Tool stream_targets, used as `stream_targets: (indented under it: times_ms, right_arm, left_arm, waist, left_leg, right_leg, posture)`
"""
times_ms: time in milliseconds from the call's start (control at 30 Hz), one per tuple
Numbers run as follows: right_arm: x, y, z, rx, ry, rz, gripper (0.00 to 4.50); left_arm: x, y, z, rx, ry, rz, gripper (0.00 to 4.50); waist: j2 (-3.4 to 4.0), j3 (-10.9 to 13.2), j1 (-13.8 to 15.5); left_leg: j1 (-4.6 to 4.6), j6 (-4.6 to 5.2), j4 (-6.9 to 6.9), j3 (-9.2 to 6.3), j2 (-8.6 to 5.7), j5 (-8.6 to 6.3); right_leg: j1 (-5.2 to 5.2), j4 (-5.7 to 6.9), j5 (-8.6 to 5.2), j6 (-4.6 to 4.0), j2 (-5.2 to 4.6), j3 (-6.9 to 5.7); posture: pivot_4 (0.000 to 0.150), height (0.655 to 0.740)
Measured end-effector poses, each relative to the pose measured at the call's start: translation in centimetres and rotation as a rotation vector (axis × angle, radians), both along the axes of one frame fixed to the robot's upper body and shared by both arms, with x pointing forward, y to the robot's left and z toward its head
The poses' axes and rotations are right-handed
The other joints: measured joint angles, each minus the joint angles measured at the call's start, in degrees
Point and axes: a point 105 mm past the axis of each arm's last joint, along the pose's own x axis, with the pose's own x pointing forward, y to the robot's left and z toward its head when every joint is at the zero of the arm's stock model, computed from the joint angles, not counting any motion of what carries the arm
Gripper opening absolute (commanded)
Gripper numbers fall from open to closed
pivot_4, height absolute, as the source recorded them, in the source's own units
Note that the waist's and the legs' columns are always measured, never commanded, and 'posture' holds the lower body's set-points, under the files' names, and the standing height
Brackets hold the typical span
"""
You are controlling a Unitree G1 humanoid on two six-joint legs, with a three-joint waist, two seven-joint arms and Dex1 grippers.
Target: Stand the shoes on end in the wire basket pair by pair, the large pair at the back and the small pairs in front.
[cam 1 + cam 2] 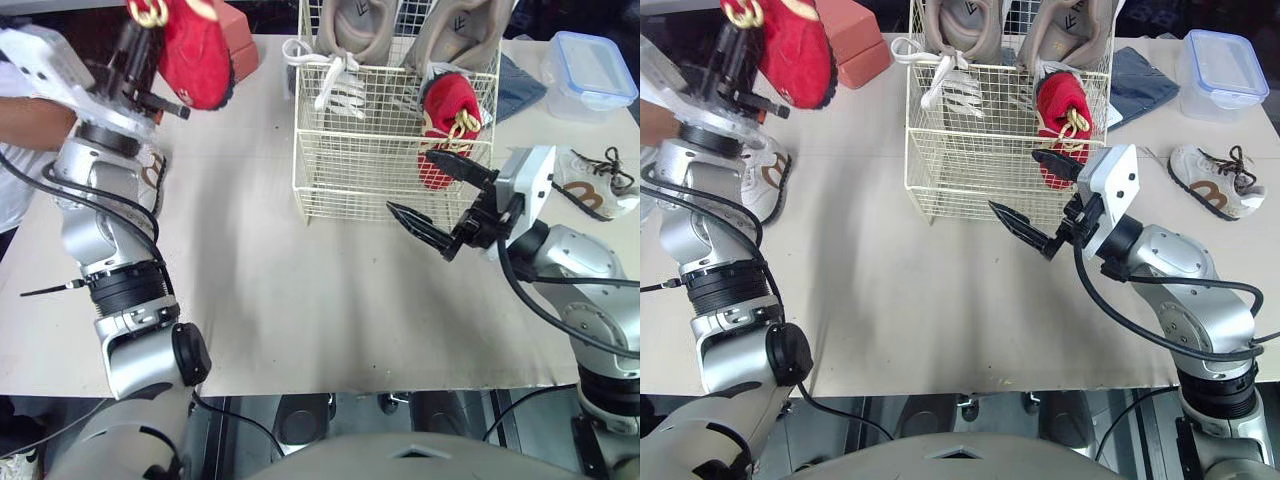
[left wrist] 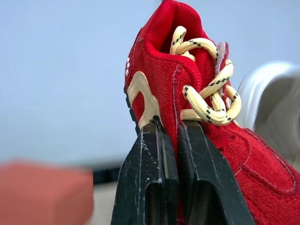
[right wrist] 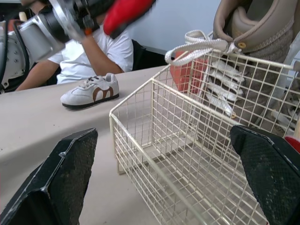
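Left gripper [image 2: 168, 129]: raised over the table's [image 1: 300, 300] far left corner, fingers clamped on the upper of a red suede shoe [image 1: 195, 50] beside its yellow laces.
Right gripper [image 1: 412, 182]: fingers spread wide and empty, just in front of the wire basket's [image 1: 345, 160] front right corner.
Basket, back: two large beige sneakers [image 1: 362, 28] on end, white laces hanging over the rim.
Basket, front right: second red shoe [image 1: 450, 125] standing upright.
White-and-brown sneakers: one [image 1: 598, 185] on the table's right near a clear lidded container [image 1: 588, 68]; the other [image 3: 91, 91] beside the left arm.
Far left: a reddish block [image 1: 240, 45], perhaps a box.
Right of basket: folded blue cloth [image 1: 515, 85].
Beyond table: seated person in a white T-shirt [image 3: 101, 58].
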Motion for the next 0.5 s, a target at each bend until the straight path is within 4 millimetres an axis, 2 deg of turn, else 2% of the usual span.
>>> stream_targets:
  times_ms: [100, 200, 233, 400, 500]
  right_arm:
    - [0.1, 0.1, 0.2, 0.01, -0.003, 0.003, 4.5]
    - [0.2, 0.1, 0.2, 0.013, -0.001, 0.0, 4.5]
    - [0.2, 0.1, 0.2, 0.013, -0.001, 0.0, 4.5]
    - [0.3, -0.2, 0.3, 0.036, 0.0, -0.024, 4.5]
    - [0.5, -0.8, 1.1, 0.085, -0.03, -0.059, 4.5]
  left_arm:
    - [0.0, -2.5, 0.6, 0.052, -0.058, -0.006, 0.05]
    - [0.5, -5.3, 0.2, 0.093, -0.109, 0.017, 0.05]
    - [0.5, -5.4, 0.2, 0.093, -0.11, 0.016, 0.05]
    - [1.8, -8.4, -1.4, 0.132, -0.149, 0.055, 0.05]
    - [2.1, -9.7, -2.2, 0.117, -0.181, 0.067, 0.05]
  waist:
    - [0.0, 0.0, -0.03]
    - [0.0, 0.0, -0.19]
    - [0.0, 0.0, -0.21]
    - [0.0, 0.0, -0.09]
    - [-0.01, 0.0, -0.08]
  left_leg:
    - [0.01, 0.0, 0.0, 0.0, -0.09, 0.0]
    - [0.05, 0.0, -0.03, 0.04, -0.12, 0.0]
    - [0.06, 0.0, -0.04, 0.05, -0.12, 0.0]
    - [0.02, 0.0, -0.02, 0.04, -0.12, 0.0]
    - [0.0, 0.0, -0.03, 0.03, -0.12, 0.0]
  right_leg:
    - [0.02, 0.0, 0.0, 0.0, 0.02, -0.07]
    - [0.01, 0.0, 0.0, -0.01, 0.04, -0.18]
    - [0.01, 0.0, 0.0, -0.01, 0.04, -0.19]
    - [0.01, -0.01, 0.0, -0.01, 0.04, -0.25]
    - [0.01, -0.05, 0.0, -0.01, 0.02, -0.26]
  posture:
    - [0.15, 0.686]
    - [0.15, 0.686]
    - [0.15, 0.686]
    - [0.15, 0.686]
    - [0.15, 0.686]
